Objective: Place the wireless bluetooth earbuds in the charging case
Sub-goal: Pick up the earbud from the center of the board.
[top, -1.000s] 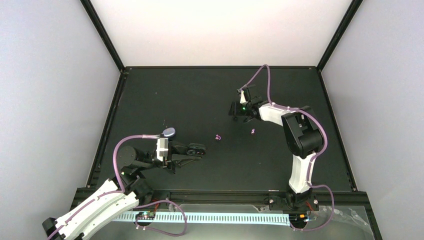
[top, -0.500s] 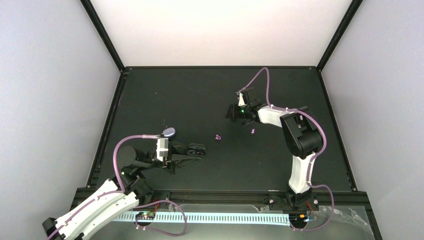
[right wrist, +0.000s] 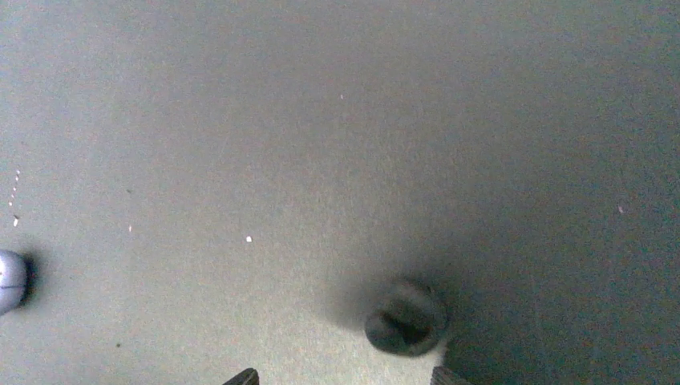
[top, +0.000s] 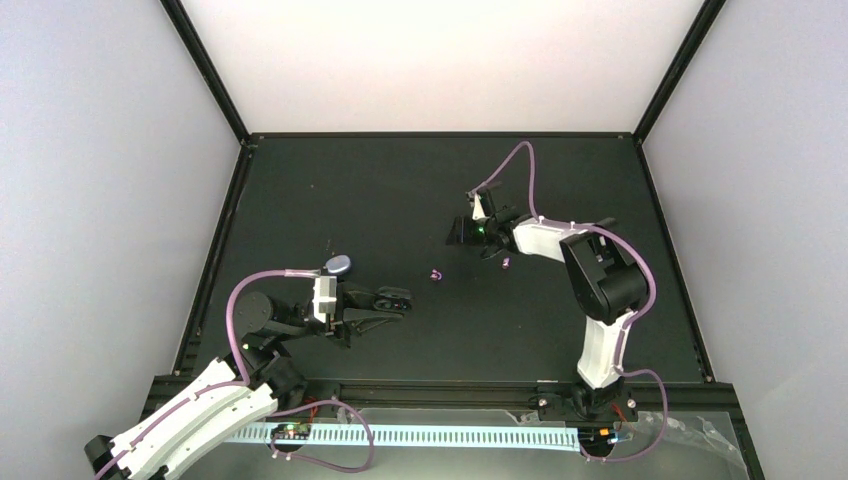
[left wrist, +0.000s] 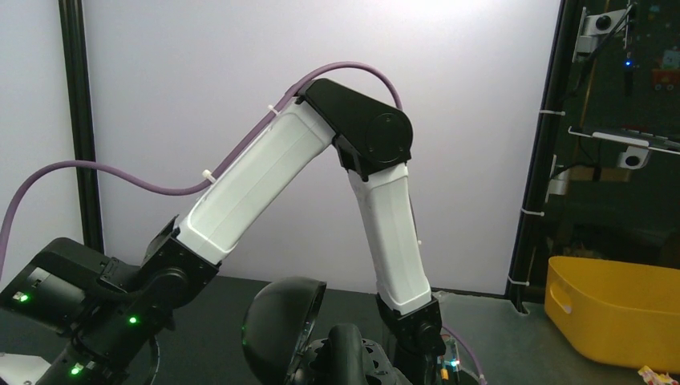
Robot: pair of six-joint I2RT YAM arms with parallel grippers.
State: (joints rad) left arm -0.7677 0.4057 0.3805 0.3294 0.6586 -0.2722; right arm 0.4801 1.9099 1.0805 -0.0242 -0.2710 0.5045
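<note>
Black table; right arm bent leftward above black earbud.

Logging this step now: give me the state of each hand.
Left hand: closed on the open black case.
Right hand: open, empty, above a black earbud.

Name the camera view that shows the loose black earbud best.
Right wrist: the black earbud lies whole and close, low in the frame. Top external cannot resolve it, dark on dark; left wrist does not show it.
</note>
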